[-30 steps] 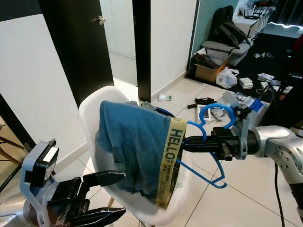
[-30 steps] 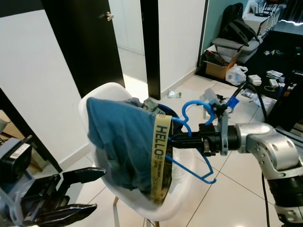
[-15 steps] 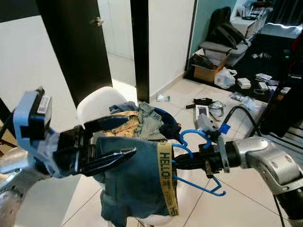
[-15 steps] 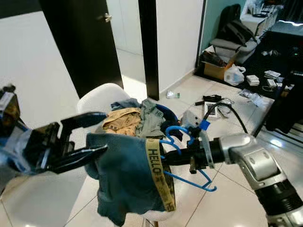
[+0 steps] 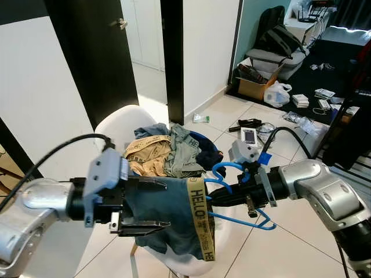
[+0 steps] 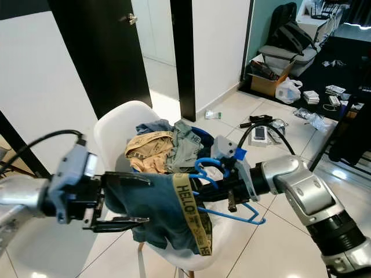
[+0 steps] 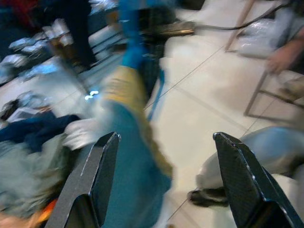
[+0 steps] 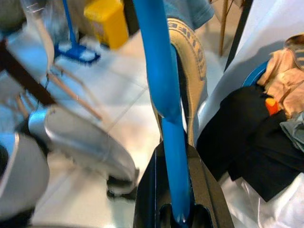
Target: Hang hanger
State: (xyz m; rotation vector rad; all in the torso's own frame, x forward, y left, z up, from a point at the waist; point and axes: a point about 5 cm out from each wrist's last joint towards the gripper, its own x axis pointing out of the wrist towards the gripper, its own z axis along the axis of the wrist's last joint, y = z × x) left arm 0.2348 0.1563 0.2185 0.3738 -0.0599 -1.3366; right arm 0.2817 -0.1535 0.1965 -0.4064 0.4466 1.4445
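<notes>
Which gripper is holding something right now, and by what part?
The right gripper is shut on the blue hanger, clamping its bar near the hook. The left gripper is open around the blue garment draped on the hanger, not clamping.

The two head cameras sit high and side by side, looking forward and down over both arms at the white chair (image 5: 116, 130) heaped with clothes, the tiled floor and the dark doorway beyond, both framing the same scene with a slight sideways offset. The left wrist camera looks out close between its own black fingers (image 7: 92, 180) at the blue shorts (image 7: 126, 156), blurred. The right wrist camera peers very near along the blue hanger (image 8: 164, 95), sharing those shorts and the chair with the head views.
</notes>
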